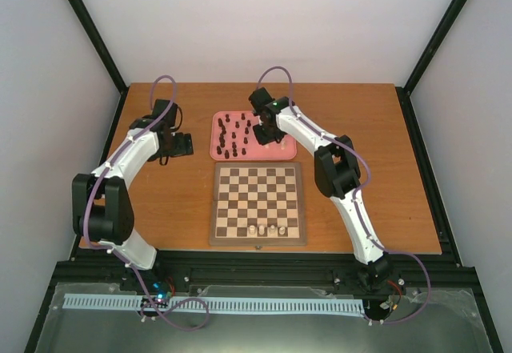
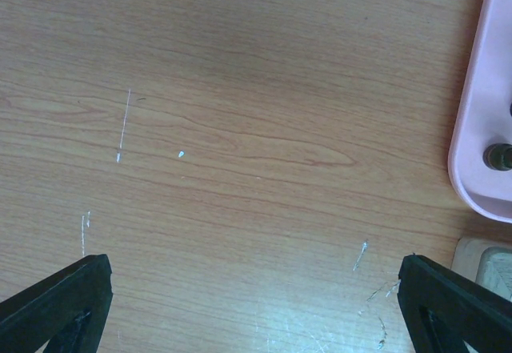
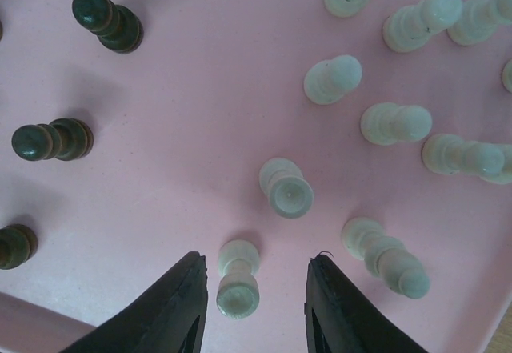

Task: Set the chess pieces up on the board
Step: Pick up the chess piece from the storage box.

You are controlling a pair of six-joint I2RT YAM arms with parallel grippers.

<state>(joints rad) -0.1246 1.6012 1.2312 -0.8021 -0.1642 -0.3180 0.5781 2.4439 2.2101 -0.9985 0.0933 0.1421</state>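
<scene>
While the right claw (image 3: pixel 256 261) hangs low over the pink tray (image 3: pixel 200 113), its two fingers (image 3: pixel 172 309) stand apart on either side of an upright cream rook (image 3: pixel 238 279). Pink shows between the rook and each finger, so the claw is open and grips nothing. The rook stands close to the tray's rim, which cuts across the lower left corner of the right wrist view. To its left the tray floor is bare out to the dark pieces (image 3: pixel 52 139), which stand well apart. On its right it is tighter: another cream piece (image 3: pixel 286 189) stands just beyond the rook, and the other cream pieces (image 3: pixel 396 122) crowd that side. Several run off the frame, and I cannot tell whether those stand or lie. From above, the right wrist hides the tray's right part. The board (image 1: pixel 258 189) lies just in front of the tray, nearly all its squares free. A few cream figures (image 1: pixel 273 229) stand on its near row, too small to count surely. The left claw (image 2: pixel 256 289) hovers wide open over the bare wooden surface (image 2: pixel 240 129) left of the tray, with nothing between its fingers.
</scene>
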